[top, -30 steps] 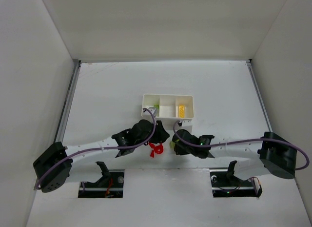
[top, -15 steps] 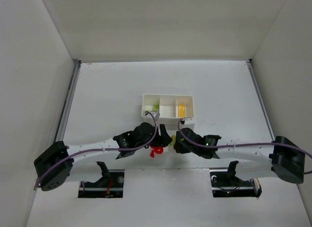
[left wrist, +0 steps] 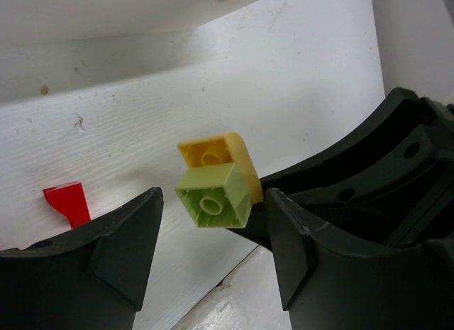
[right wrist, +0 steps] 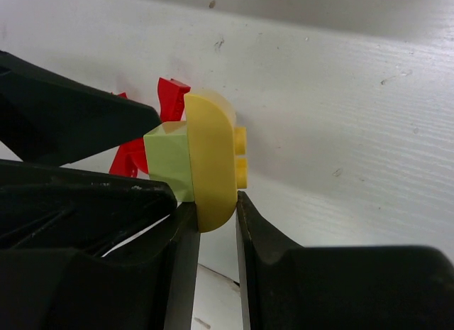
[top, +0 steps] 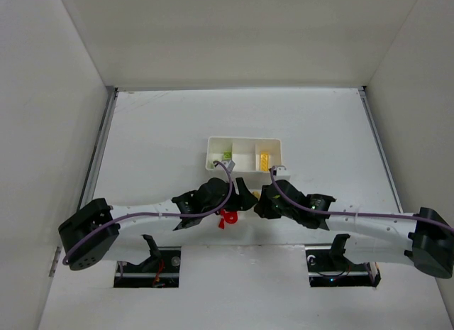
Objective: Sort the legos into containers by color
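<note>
My right gripper (right wrist: pixel 215 209) is shut on a yellow lego (right wrist: pixel 211 163) that has a light green lego (right wrist: pixel 169 162) stuck to its side, both held above the table. My left gripper (left wrist: pixel 213 202) is open, its jaws standing on either side of the green lego (left wrist: pixel 213 196) without touching it; the yellow lego (left wrist: pixel 216 151) shows behind it. In the top view the two grippers (top: pixel 241 191) (top: pixel 261 200) meet just in front of the white tray (top: pixel 245 141). A red lego (top: pixel 227 217) lies on the table below them. The tray holds a green lego (top: pixel 225 157) on the left and a yellow lego (top: pixel 264 160) on the right.
The tray's middle compartment (top: pixel 243 160) shows no brick. The red lego also shows in the left wrist view (left wrist: pixel 67 204) and in the right wrist view (right wrist: pixel 170 94). White walls enclose the table on three sides.
The left gripper has moved right, closer to the right one. The right gripper has lifted the joined yellow and green legos, and the left gripper's open jaws now flank the green one.
</note>
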`<state>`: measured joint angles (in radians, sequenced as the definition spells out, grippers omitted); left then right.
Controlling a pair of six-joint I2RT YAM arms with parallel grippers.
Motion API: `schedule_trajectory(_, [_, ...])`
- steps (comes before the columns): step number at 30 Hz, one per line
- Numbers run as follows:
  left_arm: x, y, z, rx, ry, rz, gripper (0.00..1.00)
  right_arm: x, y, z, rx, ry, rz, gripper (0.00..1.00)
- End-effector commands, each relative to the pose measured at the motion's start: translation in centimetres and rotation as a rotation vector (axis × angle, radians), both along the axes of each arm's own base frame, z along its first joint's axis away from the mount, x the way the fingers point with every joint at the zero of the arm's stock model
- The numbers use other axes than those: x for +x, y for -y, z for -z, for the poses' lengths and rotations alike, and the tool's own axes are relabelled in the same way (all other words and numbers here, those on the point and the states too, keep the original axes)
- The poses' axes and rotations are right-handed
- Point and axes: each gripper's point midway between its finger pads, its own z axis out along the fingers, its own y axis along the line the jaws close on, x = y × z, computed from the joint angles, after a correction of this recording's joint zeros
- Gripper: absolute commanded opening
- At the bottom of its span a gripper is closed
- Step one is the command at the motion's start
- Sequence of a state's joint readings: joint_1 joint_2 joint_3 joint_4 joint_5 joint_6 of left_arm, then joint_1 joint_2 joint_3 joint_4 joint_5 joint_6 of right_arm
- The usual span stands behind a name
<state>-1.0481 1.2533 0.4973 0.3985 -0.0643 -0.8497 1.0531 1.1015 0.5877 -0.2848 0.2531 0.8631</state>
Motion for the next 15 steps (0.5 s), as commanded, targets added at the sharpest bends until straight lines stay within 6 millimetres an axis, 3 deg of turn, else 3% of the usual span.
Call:
schedule_trajectory(1, [0.3,1.1,-1.8,-0.108,0.015,-0.014,0.56,-0.2,-0.7,-0.8,0.037,0.006,-0.028,0.24])
schedule_trajectory(6, [0.5,1.3,-2.1,-0.131,0.016,-0.026,0.48,-0.2,-0.8,-1.3,0.062,0.009,-0.032,0.23])
schedule_trajectory(15, [1.0,0.9,-1.9,-0.16,-0.005,-0.07,0.46,0.5,-0.6,-2.4,0.129,0.016,-0.009,0.23])
